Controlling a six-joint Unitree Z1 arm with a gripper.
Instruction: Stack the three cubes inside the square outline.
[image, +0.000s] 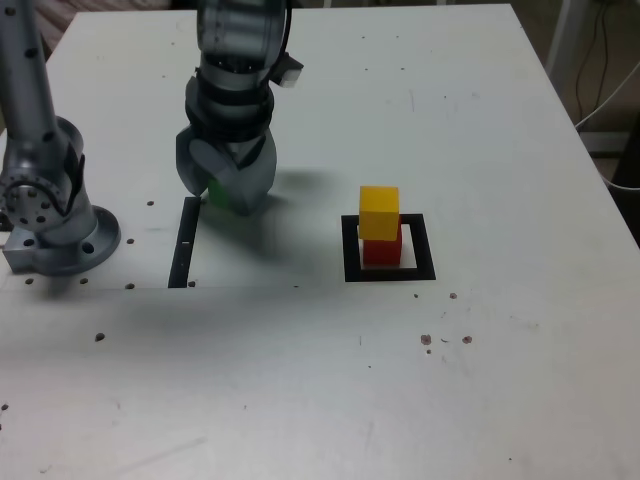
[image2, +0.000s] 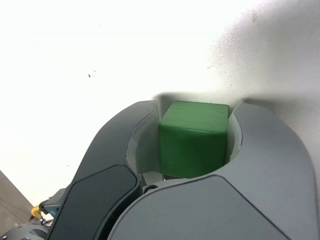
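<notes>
Green cube (image2: 194, 137) mostly hidden in exterior view, claw (image: 226, 190) clamped around it.

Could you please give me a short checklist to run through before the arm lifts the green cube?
1. Green cube sits between the fingers of the gripper: ok.
2. Both jaws pressed firmly on the cube: cannot tell; the wrist view shows them close on both sides.
3. Yellow cube rests on the red cube: ok.
4. That stack stands inside the square outline: ok.
5. Top of the yellow cube is free: ok.
6. Yellow cube squared up on the red one: cannot tell.
</notes>
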